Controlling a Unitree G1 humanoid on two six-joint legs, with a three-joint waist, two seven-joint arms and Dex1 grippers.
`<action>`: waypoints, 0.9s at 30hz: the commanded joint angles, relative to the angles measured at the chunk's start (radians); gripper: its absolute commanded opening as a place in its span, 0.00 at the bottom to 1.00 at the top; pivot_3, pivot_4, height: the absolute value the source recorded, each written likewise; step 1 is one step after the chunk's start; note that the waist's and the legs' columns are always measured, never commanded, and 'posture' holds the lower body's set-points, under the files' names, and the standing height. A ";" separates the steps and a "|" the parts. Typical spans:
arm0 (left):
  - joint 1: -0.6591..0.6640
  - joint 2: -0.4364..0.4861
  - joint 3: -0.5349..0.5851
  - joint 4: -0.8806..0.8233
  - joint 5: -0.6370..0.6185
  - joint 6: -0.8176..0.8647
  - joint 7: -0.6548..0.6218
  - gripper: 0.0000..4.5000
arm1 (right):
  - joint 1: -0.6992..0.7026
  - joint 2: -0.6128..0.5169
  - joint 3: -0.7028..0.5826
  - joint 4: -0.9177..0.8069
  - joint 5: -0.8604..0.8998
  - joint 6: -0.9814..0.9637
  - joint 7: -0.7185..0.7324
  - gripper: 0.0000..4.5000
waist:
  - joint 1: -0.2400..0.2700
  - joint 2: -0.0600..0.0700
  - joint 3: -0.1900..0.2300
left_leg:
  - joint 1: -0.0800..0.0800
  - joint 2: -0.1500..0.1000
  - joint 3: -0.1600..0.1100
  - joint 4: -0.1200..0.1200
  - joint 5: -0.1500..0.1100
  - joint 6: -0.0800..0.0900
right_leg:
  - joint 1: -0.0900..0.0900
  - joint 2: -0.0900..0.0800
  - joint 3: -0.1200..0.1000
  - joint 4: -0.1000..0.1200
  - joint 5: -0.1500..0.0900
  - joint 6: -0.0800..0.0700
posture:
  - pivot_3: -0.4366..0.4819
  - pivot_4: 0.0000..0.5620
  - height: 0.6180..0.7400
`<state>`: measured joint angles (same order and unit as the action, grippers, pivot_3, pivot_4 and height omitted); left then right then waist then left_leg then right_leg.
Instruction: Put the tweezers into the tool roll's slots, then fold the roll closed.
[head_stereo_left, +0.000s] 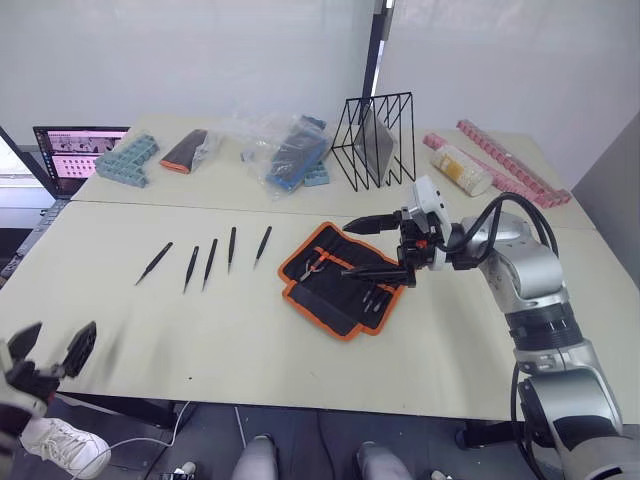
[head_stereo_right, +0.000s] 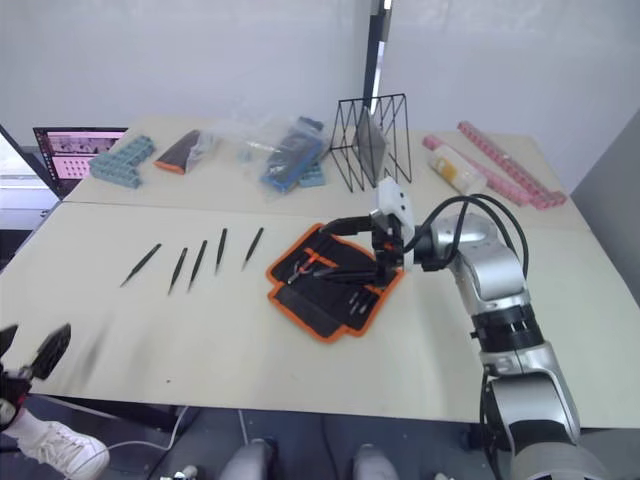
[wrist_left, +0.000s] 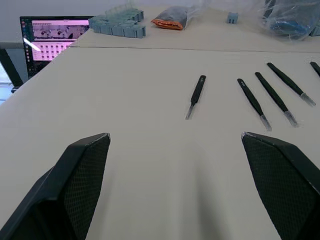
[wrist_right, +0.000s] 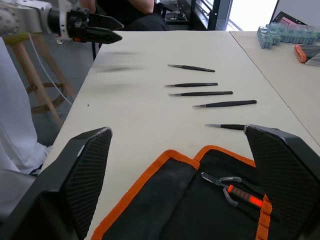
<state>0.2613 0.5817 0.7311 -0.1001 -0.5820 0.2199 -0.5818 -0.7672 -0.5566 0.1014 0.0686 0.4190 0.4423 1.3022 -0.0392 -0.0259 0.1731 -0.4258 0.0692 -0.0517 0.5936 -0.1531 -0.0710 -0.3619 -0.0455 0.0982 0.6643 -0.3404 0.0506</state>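
Tweezers (head_stereo_left: 209, 262) and open tool roll (head_stereo_left: 340, 280) lie on a beige table (head_stereo_left: 250, 340).

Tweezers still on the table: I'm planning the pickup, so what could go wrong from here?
1. Five tweezers lie flat and close together, so wide-open fingers could nudge neighbours.
2. The right gripper hovers open over the tool roll and could snag or shift it.
3. The left gripper sits at the table's near edge, far from the row, so it faces a long reach.
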 joint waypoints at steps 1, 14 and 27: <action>-0.155 0.062 -0.071 0.200 0.059 -0.016 -0.014 0.99 | 0.032 -0.028 -0.051 -0.109 0.037 0.037 -0.049 1.00 | 0.001 0.000 0.000 | 0.000 0.000 0.000 0.000 0.000 0.000 | 0.000 0.000 0.000 0.000 0.000 0.000 | 0.48 0.27 0.96; -0.631 0.167 -0.338 0.763 0.249 -0.092 -0.145 0.99 | 0.149 -0.088 -0.149 -0.298 0.116 0.148 -0.202 1.00 | -0.004 -0.001 0.000 | -0.002 0.000 -0.001 0.000 0.001 0.000 | -0.005 0.001 -0.001 0.008 0.000 -0.001 | 0.48 0.27 0.96; -0.795 0.178 -0.460 0.982 0.362 -0.105 -0.198 0.35 | 0.191 -0.115 -0.153 -0.369 0.126 0.141 -0.270 1.00 | 0.011 0.000 0.000 | -0.002 0.000 -0.001 0.003 0.001 -0.001 | -0.007 0.000 -0.001 0.014 0.000 0.000 | 0.48 0.27 0.96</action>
<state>-0.5237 0.7617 0.3072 0.8474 -0.2468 0.1090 -0.7583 -0.5722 -0.6634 -0.0312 -0.2598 0.5333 0.5991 1.0418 -0.0284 -0.0262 0.1729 -0.4280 0.0690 -0.0522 0.5969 -0.1517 -0.0724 -0.3686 -0.0451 0.0967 0.6785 -0.3401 0.0501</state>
